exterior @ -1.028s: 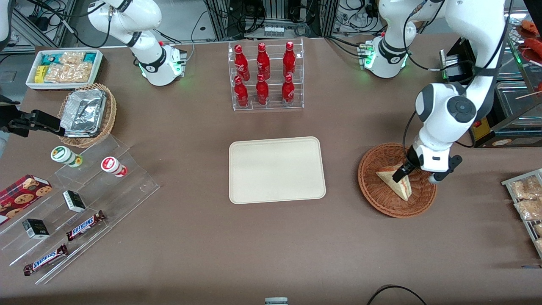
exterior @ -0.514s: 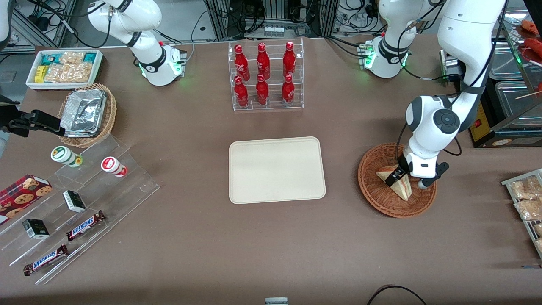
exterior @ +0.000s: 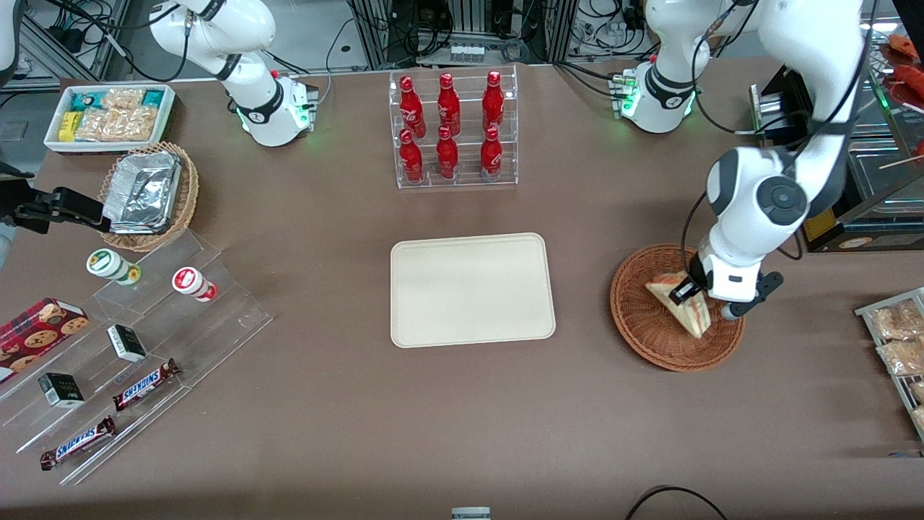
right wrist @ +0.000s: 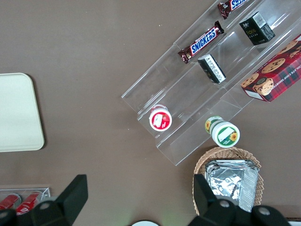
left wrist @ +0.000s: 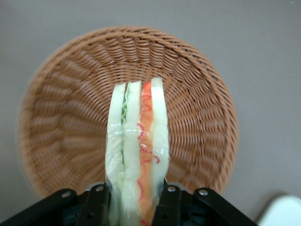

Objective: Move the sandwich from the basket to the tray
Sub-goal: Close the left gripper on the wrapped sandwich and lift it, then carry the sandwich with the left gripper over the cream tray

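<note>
The gripper (left wrist: 134, 202) is clamped on the sandwich (left wrist: 136, 150), held on edge in the wicker basket (exterior: 650, 339); soft bread may slip or shed filling on the way to the tray (exterior: 473, 289).

Sandwich (exterior: 682, 305) in claw (exterior: 686, 292)

Red bottles (exterior: 449, 126), snack bars (exterior: 146, 383)
</note>
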Robot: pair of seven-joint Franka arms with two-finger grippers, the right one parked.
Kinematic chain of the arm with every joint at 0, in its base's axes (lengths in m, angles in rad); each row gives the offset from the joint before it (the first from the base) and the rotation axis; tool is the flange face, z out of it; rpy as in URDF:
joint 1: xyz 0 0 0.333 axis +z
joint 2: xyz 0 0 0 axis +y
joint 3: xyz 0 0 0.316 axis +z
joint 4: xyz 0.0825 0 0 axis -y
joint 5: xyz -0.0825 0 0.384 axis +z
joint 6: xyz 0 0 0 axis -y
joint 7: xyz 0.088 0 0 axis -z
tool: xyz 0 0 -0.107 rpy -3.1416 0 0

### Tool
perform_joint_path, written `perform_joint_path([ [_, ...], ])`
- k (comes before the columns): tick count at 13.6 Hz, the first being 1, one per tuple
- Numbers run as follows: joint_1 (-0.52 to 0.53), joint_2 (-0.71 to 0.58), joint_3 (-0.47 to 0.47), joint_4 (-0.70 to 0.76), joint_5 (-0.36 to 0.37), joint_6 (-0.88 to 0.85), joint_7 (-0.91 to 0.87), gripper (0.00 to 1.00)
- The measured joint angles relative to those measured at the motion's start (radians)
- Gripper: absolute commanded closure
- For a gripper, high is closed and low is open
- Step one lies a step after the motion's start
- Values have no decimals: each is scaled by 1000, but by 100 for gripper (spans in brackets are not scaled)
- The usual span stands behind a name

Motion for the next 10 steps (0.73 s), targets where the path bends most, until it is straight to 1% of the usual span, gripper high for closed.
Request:
perform_joint_path([
  [2, -32, -38, -29, 173, 3, -256, 0, 100],
  [4, -113, -24, -38, 320, 3, -394, -1, 100],
  [5, -164, -4, -41, 367, 4, -424, -4, 100],
  [7, -269, 53, -45, 423, 5, -434, -18, 100],
  [10, -414, 184, -47, 502, 10, -422, -64, 100],
])
